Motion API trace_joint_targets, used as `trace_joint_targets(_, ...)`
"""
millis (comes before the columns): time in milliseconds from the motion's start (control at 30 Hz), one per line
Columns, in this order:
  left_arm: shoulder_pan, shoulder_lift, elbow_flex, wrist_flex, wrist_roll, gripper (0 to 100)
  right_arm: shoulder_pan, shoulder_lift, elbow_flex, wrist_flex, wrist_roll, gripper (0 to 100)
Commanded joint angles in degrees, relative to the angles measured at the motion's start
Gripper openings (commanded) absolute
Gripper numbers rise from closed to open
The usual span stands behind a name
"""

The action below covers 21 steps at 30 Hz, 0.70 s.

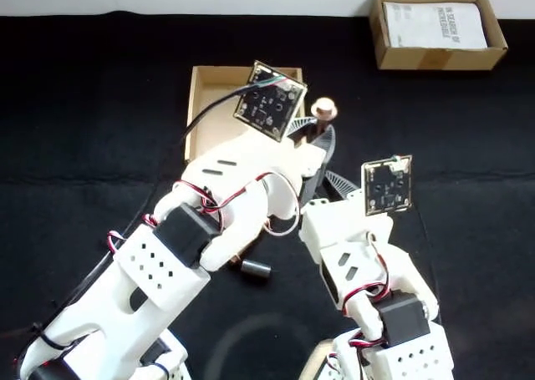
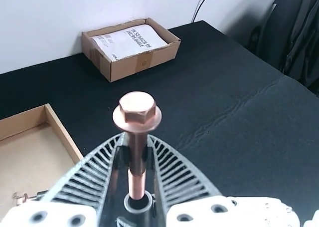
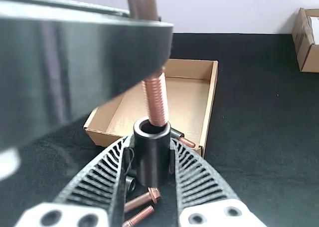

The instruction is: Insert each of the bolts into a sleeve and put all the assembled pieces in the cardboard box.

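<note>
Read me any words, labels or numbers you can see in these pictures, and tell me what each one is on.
Sheet in the far box: a two-line heading in bold capitals; the fine print under it is too small to read.
Box side: a small printed mark, too small to read.
No other text is readable.

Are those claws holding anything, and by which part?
Left gripper grips a bolt by its shank; right gripper grips a sleeve by its sides.
</note>
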Motion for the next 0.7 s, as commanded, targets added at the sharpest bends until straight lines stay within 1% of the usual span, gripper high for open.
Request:
trace_joint_targets(0,0.84,-1.89,-2.42,0.26,0.44,1,0.13,-0.57,0.4,-1.8,2.99,0.8)
trace_joint_targets(467,0.48,-1.8,-3.21,0.35,0.18,1,0.22,-0.57,0.48,-1.89,3.52,0.8)
trace_joint_targets(667,0.31,-1.8,-0.04,0.0,0.09,1,0.22,-0.75,-0.84,-1.98,3.6,0.8)
